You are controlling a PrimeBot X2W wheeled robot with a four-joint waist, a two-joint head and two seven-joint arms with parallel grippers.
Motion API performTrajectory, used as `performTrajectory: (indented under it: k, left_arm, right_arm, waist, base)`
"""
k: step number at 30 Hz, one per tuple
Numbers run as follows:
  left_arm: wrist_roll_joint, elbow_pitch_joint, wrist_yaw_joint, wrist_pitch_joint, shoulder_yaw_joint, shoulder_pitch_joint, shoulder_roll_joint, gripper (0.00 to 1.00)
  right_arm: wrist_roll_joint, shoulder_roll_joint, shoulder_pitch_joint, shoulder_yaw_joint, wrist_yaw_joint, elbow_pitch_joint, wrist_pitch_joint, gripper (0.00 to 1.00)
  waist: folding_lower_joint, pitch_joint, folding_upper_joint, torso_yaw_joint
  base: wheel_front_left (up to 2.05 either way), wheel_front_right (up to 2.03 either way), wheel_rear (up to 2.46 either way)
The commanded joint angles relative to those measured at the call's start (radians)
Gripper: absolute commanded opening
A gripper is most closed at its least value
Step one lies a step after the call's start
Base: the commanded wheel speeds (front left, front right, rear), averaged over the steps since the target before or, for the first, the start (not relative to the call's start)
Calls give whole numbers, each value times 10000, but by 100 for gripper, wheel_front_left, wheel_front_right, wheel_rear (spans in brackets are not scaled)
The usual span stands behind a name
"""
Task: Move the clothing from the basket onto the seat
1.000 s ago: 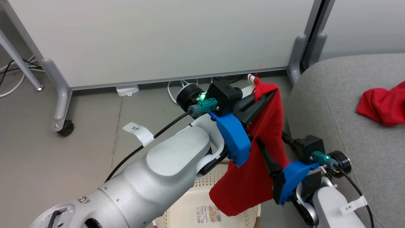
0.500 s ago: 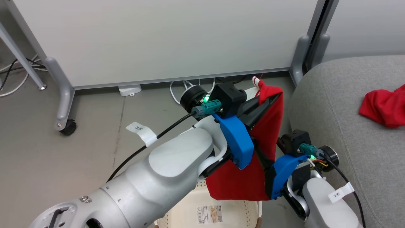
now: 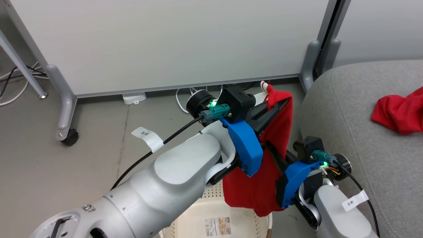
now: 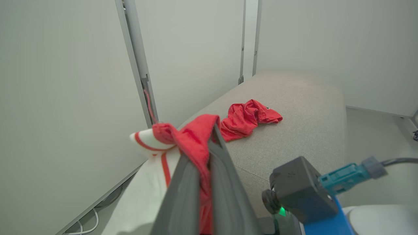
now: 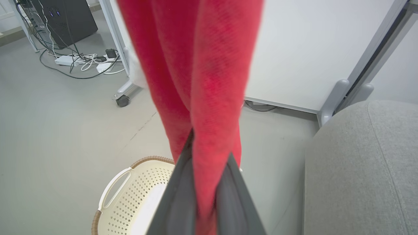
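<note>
Two grippers pinch one red garment [image 3: 279, 132] above the basket [image 3: 195, 221], which we see nearest us at the foot of the head view, cream-white and perforated, a printed label [image 3: 218, 226] on its bottom. The garment hangs in the air with its lower edge over the basket's right end.

The right gripper [image 3: 269, 146] is closed on the cloth partway down; in its wrist view we see the red fabric running down between its two dark fingers. Its pale forearm rises from the lower right corner, fingers pointing up and to the left.

Higher up, the left gripper [image 3: 281, 101] is clamped on the garment's top corner, where a white, red-striped part bunches over the fingertips. Its forearm crosses the head view from the lower left, fingers aimed up and right toward the seat [image 3: 357, 125].

The grey seat stands just beside the right arm. A second red garment [image 3: 398, 112] lies crumpled on its cushion, well apart from both grippers.

Beyond, we see a white partition panel [image 3: 165, 43] on grey legs, one with a black caster [image 3: 70, 136], and white cables [image 3: 181, 96] on the grey floor beneath it.
</note>
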Motion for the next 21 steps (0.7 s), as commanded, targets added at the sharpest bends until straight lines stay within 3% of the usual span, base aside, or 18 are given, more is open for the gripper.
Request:
performTrajectory:
  k: [1, 3, 4, 6, 7, 8, 21]
  left_arm:
    - [-2, 14, -8, 19, -20, -98, 27, 0]
    - [3, 40, -8, 36, -23, -84, 27, 0]
    - [2, 56, -8, 45, -25, -72, 25, 6]
    - [17, 90, -8, 53, -27, -36, 33, 39]
    - [26, 120, -8, 75, -29, -8, 35, 64]
    - [44, 141, -8, 83, -30, 24, 36, 97]
    - [-61, 274, -8, 354, -35, 523, 157, 100]
  right_arm:
    - [85, 25, -183, 22, 5, 50, -83, 0]
    - [115, 34, -207, 23, 5, 102, -144, 0]
    - [127, 37, -223, 17, 5, 125, -174, 0]
    - [170, 45, -238, -1, 5, 153, -256, 0]
    - [178, 48, -236, -13, 5, 170, -272, 0]
    - [195, 52, -236, -35, 5, 183, -297, 0]
    - [156, 15, -205, -212, 5, 192, -433, 0]
  waist:
    - [0, -6, 0, -4]
    - [0, -21, 0, -11]
    - [0, -29, 0, -16]
    - [0, -50, 0, -26]
    - [0, -62, 0, -32]
    - [0, -72, 0, -37]
    - [0, -132, 0, -88]
  base:
    - [0, 0, 0]
    - [0, 0, 0]
    - [0, 0, 0]
    - [0, 0, 0]
    - [0, 0, 0]
    - [0, 0, 0]
    - [0, 0, 0]
